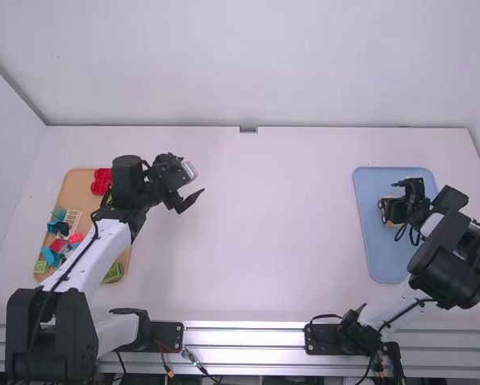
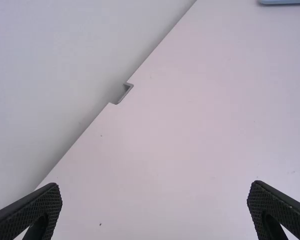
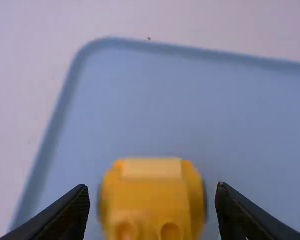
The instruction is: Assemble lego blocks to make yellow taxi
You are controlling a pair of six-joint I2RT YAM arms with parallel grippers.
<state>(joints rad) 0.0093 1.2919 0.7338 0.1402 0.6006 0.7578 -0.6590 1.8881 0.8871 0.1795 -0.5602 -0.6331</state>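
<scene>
My left gripper (image 1: 193, 184) is held above the table beside the wooden tray; in the left wrist view the left gripper (image 2: 155, 202) is open, with bare table between its fingers. Over the blue tray (image 1: 368, 233) is my right gripper (image 1: 391, 206), with an orange-yellow block build (image 1: 396, 213) beneath it. In the right wrist view that yellow build (image 3: 152, 200) stands inside the blue tray (image 3: 155, 100). The right gripper (image 3: 152, 202) has a finger on each side of it, with narrow gaps showing, so it is open. The build's lower part is cut off there.
A wooden tray (image 1: 78, 180) lies at the left, partly under the left arm. It holds red blocks (image 1: 101, 181), a white lattice piece (image 1: 73, 218), blue-green pieces (image 1: 58, 213) and green blocks (image 1: 113, 273). A wide stretch of table (image 1: 264, 224) separates the two trays.
</scene>
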